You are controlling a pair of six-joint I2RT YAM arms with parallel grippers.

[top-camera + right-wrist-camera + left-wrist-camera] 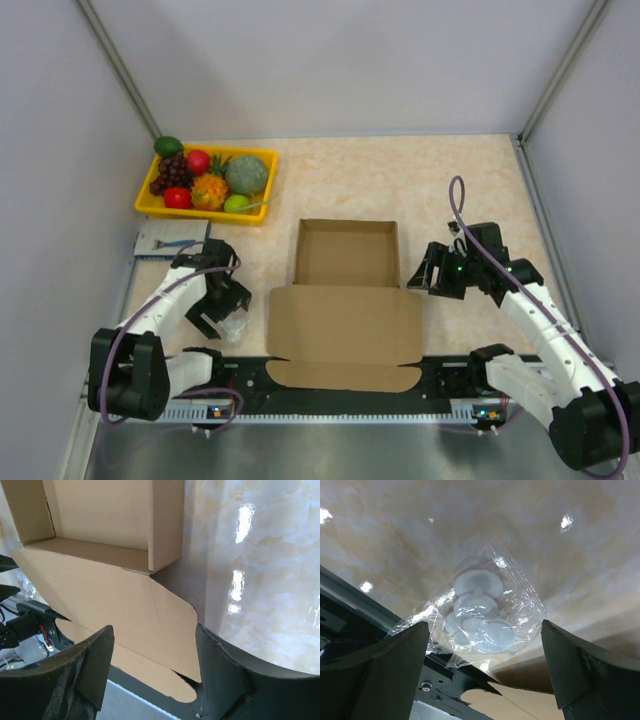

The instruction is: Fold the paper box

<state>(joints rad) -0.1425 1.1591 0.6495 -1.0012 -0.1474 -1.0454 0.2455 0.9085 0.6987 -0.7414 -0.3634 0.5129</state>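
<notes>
- Table (450, 190): pale marbled top, carrying everything listed below.
- Paper box (345, 300): sat between my two arms. Its walled tray stood at the far end and its lid lay flat toward me. The rounded front flap hung over the table's near edge. The piece ran from far to near, and the hinge crease ran from side to side.
- Yellow tray (262, 190): holding fruit, well beyond the box's far left corner.
- My right gripper (420, 278): just beside the box's right side, level with the hinge. Its jaws were spread wide and it held nothing. The box lay to its left, with the tray corner and the lid's rounded side edge in front of its fingers (90, 655). I judged this hand the nearer one for lifting the lid.
- My left gripper (222, 318): near the lid's left edge but apart from it, jaws wide and empty.
- Blue-white packet (165, 240): left of the box, beyond my left gripper.
- Clear bag (480, 620): held white discs and lay under my left gripper, beside the lid's left edge.
</notes>
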